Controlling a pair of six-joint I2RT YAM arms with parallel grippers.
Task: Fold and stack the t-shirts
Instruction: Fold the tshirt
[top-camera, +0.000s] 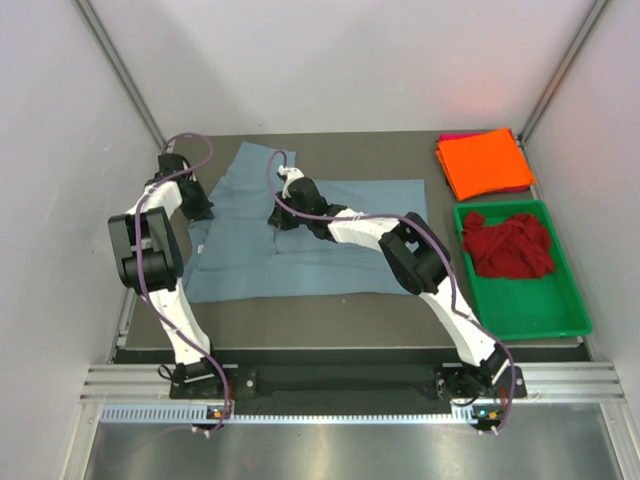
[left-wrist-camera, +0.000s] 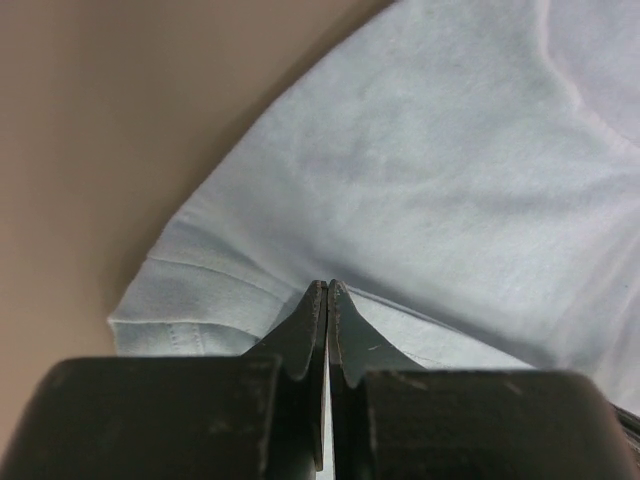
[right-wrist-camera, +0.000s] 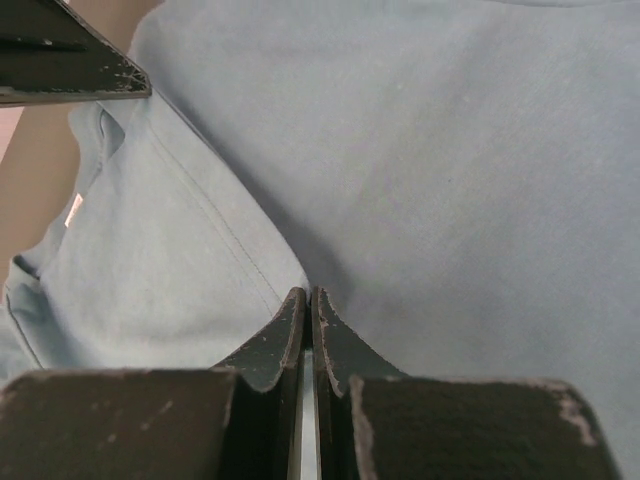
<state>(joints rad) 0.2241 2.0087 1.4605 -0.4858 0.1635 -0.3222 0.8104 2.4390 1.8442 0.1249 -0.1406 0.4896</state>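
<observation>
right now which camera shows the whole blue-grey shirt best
The top external view: the blue-grey shirt lies spread on the table, nearly all visible. Both wrist views show only a close patch of its fabric.

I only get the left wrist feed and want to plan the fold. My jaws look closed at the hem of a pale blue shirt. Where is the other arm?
Observer: The right gripper is on the same blue-grey t-shirt, shut and pinching a sleeve's hem over the middle of the shirt.
Operator: Are any shirts already folded?
Observer: Yes. A folded orange t-shirt lies at the far right corner, on top of a magenta-pink t-shirt that shows only at its edge.
Operator: What is left to do?
Observer: A dark red t-shirt lies crumpled in the green tray, on the right.
</observation>
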